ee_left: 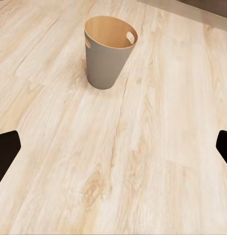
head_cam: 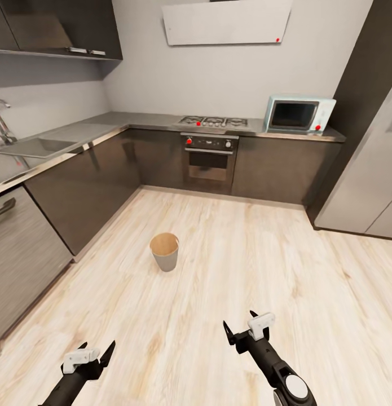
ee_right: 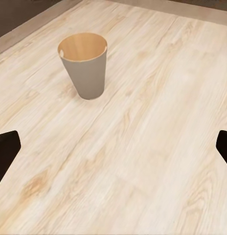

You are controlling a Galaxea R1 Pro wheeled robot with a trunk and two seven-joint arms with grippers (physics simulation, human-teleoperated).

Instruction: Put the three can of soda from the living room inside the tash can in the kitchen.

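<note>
The tash can [head_cam: 164, 252] stands upright on the pale wood floor [head_cam: 229, 316] of the kitchen, out in the open and well apart from the dark cabinets [head_cam: 83, 192]; its brown inside looks empty from the head view, though the bottom is not fully seen. The oven [head_cam: 210, 160] with the gas hob [head_cam: 214, 121] lies beyond the tash can against the back wall; a pale blue microwave [head_cam: 300, 113] sits on the tabletop beside the hob; the steel sink [head_cam: 35, 148] is set into the tabletop off to the tash can's left. The left gripper [head_cam: 97, 351] hovers over the floor on the near side of the tash can, jaws spread with nothing between them; the right gripper [head_cam: 241, 327] likewise, jaws apart and holding nothing.
</note>
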